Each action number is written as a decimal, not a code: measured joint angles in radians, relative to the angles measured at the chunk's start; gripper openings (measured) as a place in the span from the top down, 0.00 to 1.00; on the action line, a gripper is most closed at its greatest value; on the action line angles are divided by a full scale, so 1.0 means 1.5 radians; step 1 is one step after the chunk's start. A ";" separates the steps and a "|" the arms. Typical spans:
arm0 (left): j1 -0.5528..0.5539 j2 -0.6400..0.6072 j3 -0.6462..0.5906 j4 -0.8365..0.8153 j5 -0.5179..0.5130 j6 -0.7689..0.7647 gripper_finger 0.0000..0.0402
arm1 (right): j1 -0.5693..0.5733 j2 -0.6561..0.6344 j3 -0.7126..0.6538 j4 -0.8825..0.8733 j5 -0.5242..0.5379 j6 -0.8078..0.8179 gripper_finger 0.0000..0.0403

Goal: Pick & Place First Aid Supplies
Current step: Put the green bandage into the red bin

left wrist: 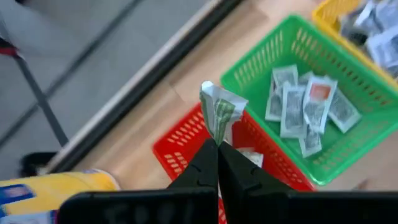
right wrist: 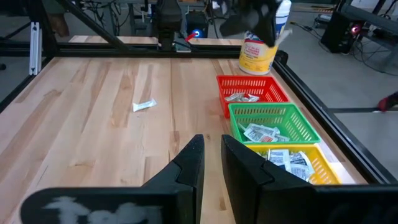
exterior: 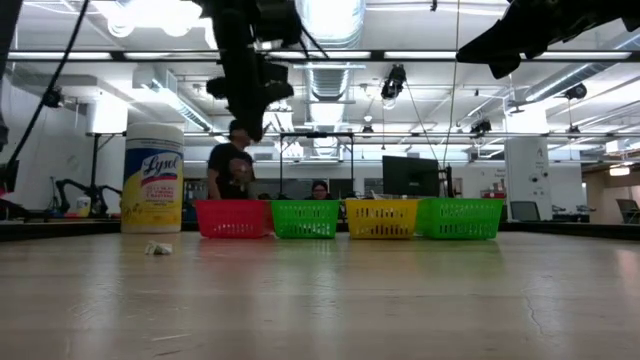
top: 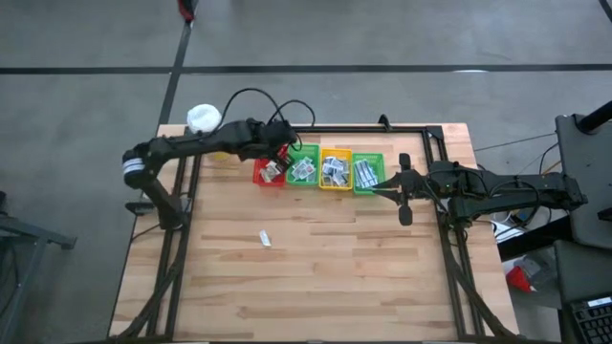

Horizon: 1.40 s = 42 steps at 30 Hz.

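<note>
My left gripper (left wrist: 217, 148) is shut on a small white packet with green print (left wrist: 221, 109). It hangs above the red basket (top: 268, 174), the left one in a row of baskets at the table's far side. In the low view it (exterior: 250, 100) is well above the red basket (exterior: 232, 217). More packets lie in the red basket (left wrist: 252, 155) and in the green basket (left wrist: 298, 106) beside it. One loose packet (top: 265, 238) lies flat on the table's middle. My right gripper (right wrist: 212, 152) waits at the right by the last green basket (top: 368, 173), its fingers a narrow gap apart with nothing between them. My left gripper pinches the packet's near end (left wrist: 217, 134) between its two fingertips. The fingers slant down from the table's left. The packet sticks out beyond the fingertips, bent and crumpled at its free end, lifted clear above the red basket.
A yellow wipes bottle with a white cap (top: 203, 119) stands at the far left corner, close behind my left arm. The yellow basket (top: 335, 170) and both green baskets hold packets. The black frame rails (top: 421, 128) run along the far and side edges.
</note>
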<state>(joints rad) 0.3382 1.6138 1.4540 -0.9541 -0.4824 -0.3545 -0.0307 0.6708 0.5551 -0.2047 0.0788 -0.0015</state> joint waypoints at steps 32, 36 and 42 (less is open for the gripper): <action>0.094 0.172 -0.022 -0.072 0.159 -0.013 1.00 | 0.000 0.000 0.000 0.000 0.000 0.000 0.87; 0.094 0.172 -0.045 -0.062 0.167 -0.013 1.00 | 0.000 0.000 0.000 0.000 0.000 0.000 0.87; 0.094 0.172 -0.076 -0.033 0.170 -0.012 1.00 | 0.000 0.000 0.000 0.000 0.000 0.000 0.87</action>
<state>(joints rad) 0.4789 1.8717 1.3400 -1.0039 -0.2267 -0.3724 -0.0307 0.6708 0.5552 -0.2043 0.0788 -0.0014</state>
